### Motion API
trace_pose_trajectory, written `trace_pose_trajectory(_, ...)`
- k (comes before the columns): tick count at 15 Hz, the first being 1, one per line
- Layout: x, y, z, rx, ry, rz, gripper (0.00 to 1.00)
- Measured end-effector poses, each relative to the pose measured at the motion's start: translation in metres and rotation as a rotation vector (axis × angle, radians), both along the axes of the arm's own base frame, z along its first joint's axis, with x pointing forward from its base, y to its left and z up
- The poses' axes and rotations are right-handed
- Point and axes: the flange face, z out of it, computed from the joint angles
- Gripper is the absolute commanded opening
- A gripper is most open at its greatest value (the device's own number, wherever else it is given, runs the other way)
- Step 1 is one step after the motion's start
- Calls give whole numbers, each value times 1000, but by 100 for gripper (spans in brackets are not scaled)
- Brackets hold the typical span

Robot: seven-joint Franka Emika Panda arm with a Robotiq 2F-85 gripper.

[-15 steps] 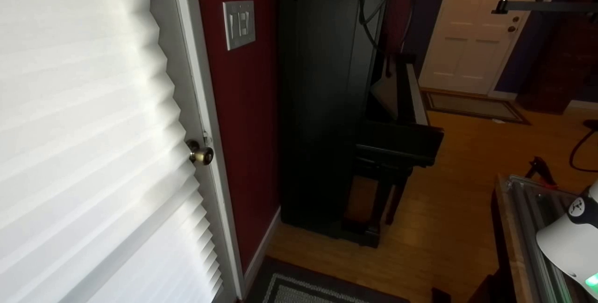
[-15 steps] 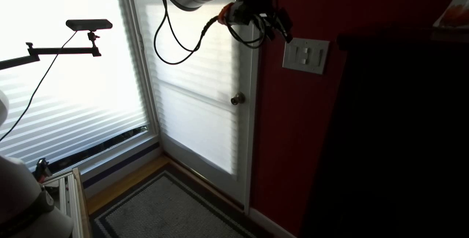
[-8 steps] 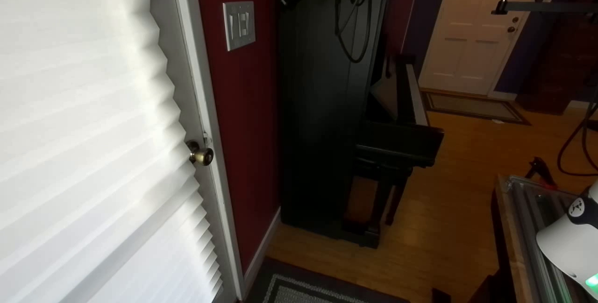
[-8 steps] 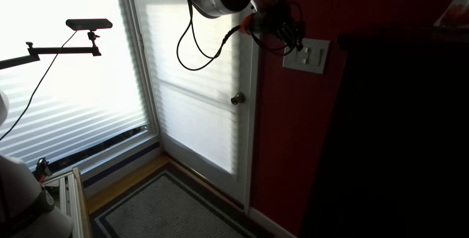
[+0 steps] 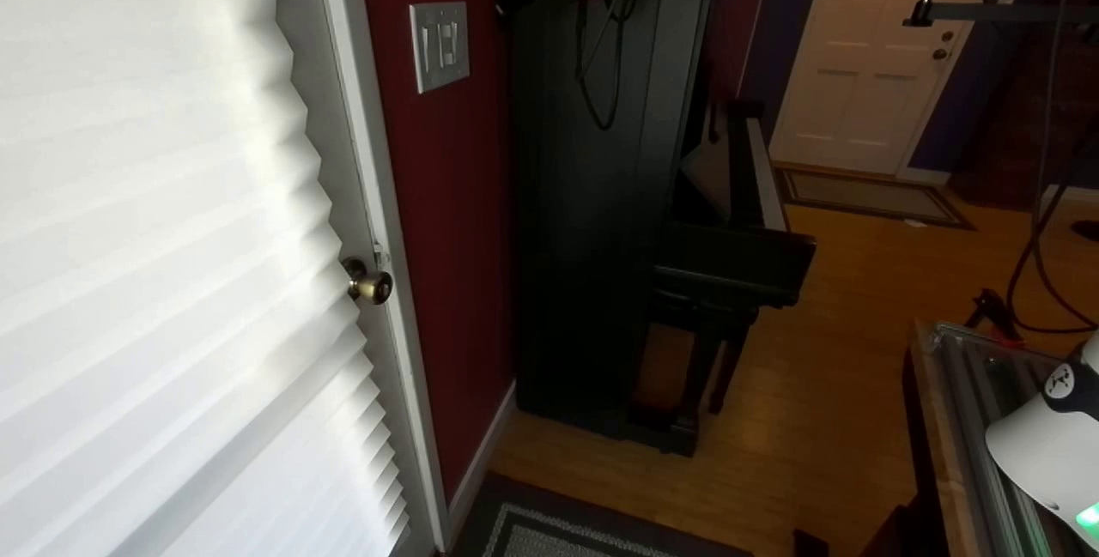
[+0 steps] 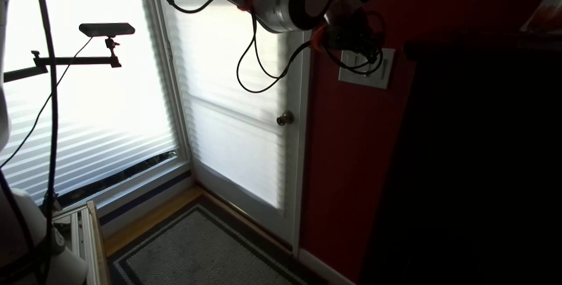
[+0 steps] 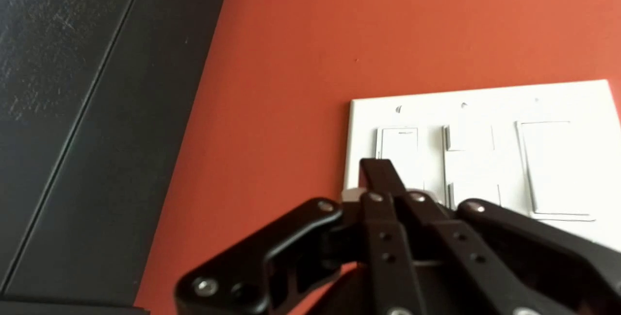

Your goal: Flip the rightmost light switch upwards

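Red covers the wall (image 7: 286, 62), spread across the middle and top of the wrist view. Black furniture (image 7: 87, 125) stands tall along the left edge. From the bottom juts the gripper (image 7: 381, 167), clenched, its fingers together. Pale, the switch plate (image 7: 572, 102) sits at right. Its rightmost light switch (image 7: 402, 150), at the plate's left end in this inverted view, lies behind the fingertips, lower part hidden; whether they touch, I cannot tell.
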Motion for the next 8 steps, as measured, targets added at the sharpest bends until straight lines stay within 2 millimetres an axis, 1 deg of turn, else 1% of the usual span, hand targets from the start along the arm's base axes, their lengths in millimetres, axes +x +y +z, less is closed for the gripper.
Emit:
trace_pose_trajectory(4, 22, 0, -8, -10, -27, 21, 0)
trace_pose_trajectory(8, 39, 9, -12, -8, -45, 51, 0)
